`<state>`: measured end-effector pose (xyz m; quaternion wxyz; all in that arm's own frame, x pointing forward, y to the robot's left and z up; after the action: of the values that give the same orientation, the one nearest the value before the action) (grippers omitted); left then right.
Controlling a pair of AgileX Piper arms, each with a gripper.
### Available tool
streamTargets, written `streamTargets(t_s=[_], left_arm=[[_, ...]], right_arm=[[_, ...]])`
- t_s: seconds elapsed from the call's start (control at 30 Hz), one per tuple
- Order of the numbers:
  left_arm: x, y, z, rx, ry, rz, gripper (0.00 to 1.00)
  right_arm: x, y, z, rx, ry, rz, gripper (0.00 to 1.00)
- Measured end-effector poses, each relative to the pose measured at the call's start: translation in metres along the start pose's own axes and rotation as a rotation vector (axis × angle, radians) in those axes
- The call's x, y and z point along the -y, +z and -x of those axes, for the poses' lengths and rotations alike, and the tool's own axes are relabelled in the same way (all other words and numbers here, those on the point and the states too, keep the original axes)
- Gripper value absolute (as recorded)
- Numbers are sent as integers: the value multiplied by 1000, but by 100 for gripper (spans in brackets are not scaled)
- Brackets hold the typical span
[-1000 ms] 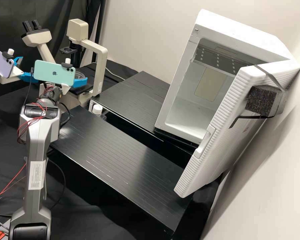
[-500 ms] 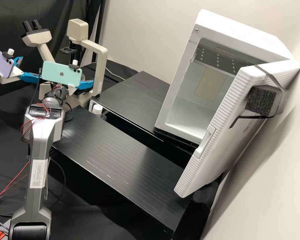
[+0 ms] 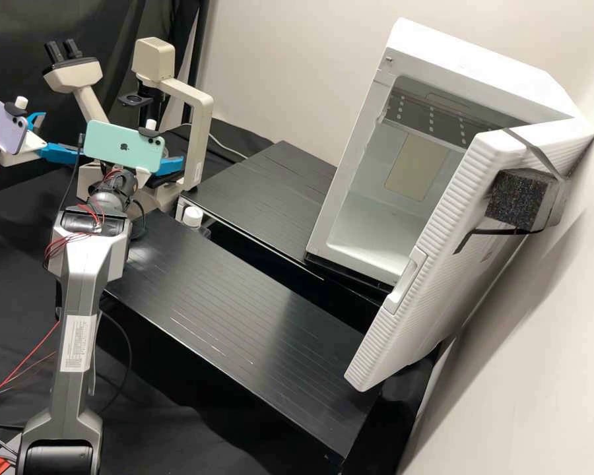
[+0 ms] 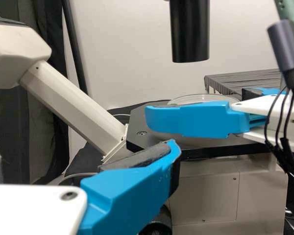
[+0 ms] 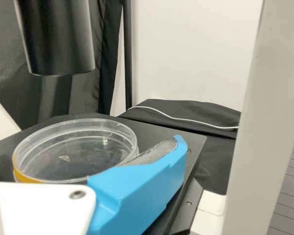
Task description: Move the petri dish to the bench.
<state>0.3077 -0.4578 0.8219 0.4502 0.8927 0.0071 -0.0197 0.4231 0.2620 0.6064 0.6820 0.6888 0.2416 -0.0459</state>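
In the high view my right gripper (image 3: pixel 171 165), below the green phone, is at the microscope stage. In the right wrist view the clear petri dish (image 5: pixel 71 149) lies level on the dark stage plate (image 5: pixel 186 156), its side against a pad of my right gripper (image 5: pixel 137 181), which is open. The left wrist view has the dish's rim (image 4: pixel 201 98) behind that gripper's near blue finger. My left gripper (image 3: pixel 46 138) stands open in the high view, left of the microscope; in its own view one finger of the left gripper (image 4: pixel 137 176) shows, clear of the dish.
Above the dish hangs the black condenser tube (image 5: pixel 59 39), with the microscope's cream pillar (image 3: pixel 198 138) to the right. A white-capped bottle (image 3: pixel 192 216) stands by the low black platforms (image 3: pixel 244 297). The white incubator (image 3: pixel 369 165) has its door open.
My right gripper has moved rightward at the stage, staying open. The left arm has kept still.
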Motion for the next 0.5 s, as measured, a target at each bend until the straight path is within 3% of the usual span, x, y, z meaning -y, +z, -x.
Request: streamTargets(t_s=[0.17, 0.5], left_arm=[[0, 0, 0, 0, 0, 0, 100], [0, 0, 0, 0, 0, 0, 100]], right_arm=[[2, 3, -3, 17, 4, 41, 100], [6, 9, -6, 39, 3, 43, 100]])
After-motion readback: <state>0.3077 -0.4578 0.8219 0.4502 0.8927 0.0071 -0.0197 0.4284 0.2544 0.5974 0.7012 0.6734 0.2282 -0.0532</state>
